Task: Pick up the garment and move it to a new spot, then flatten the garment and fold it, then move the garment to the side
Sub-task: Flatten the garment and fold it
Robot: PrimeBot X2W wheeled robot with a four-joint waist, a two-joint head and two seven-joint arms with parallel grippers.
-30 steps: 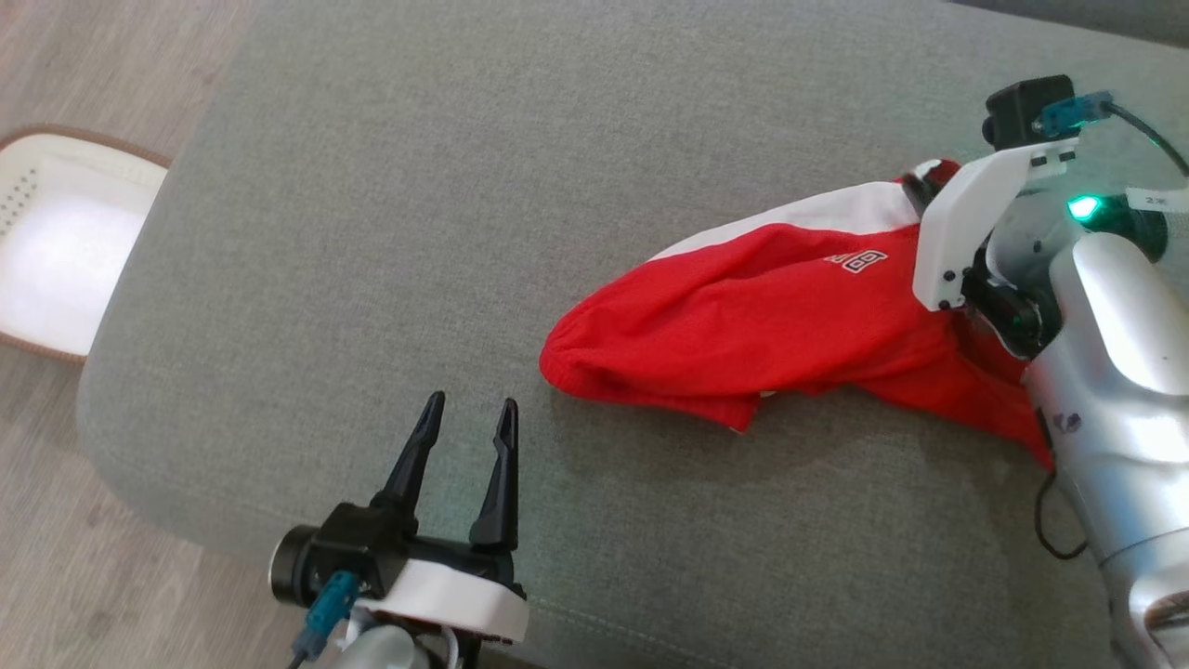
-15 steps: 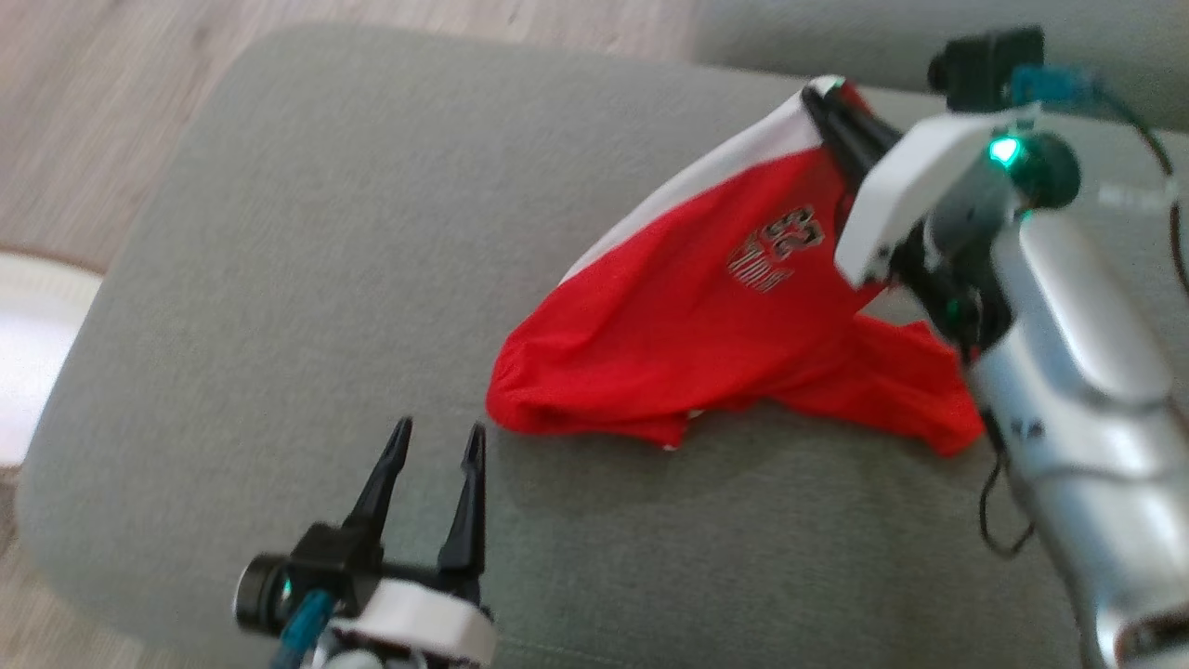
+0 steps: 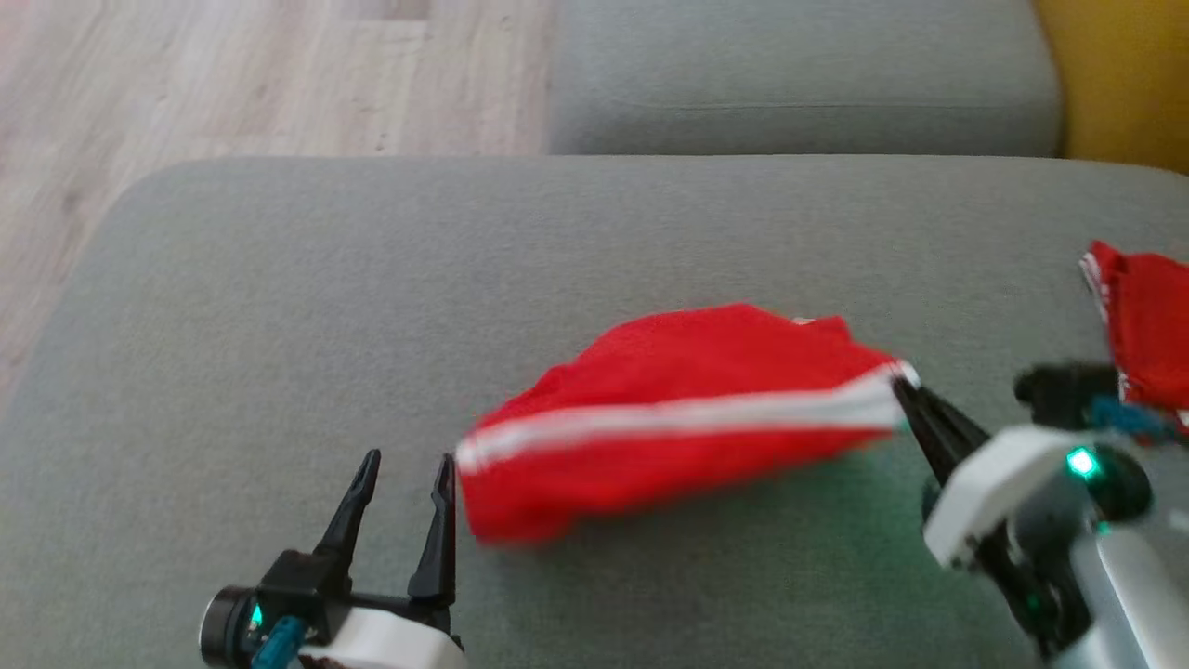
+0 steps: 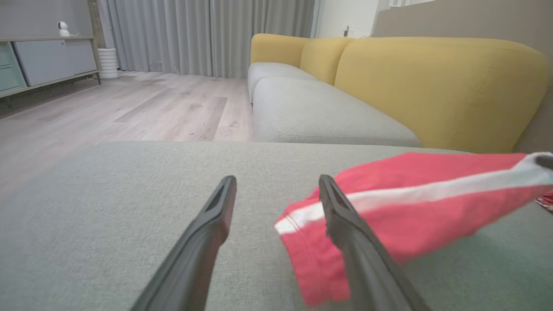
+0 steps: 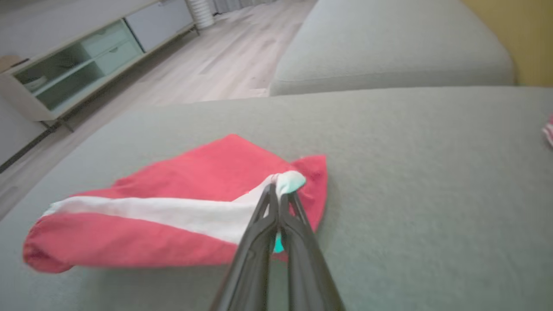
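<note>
Garment (image 3: 669, 409): red cloth with a white stripe, blurred, drawn out over the grey cushion (image 3: 279, 325), white corner pinched between the closed fingers of the right gripper (image 3: 906, 386). Left gripper (image 3: 401, 474) spread wide, empty, just beside the loose end. Unlike a second ago: printed number out of sight, stripe uppermost.

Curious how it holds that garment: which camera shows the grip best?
Right wrist view: the right gripper, shut, pinches the garment by its white corner close up. Head view: smaller, blurred; left wrist view catches the fingertip at its edge.
</note>
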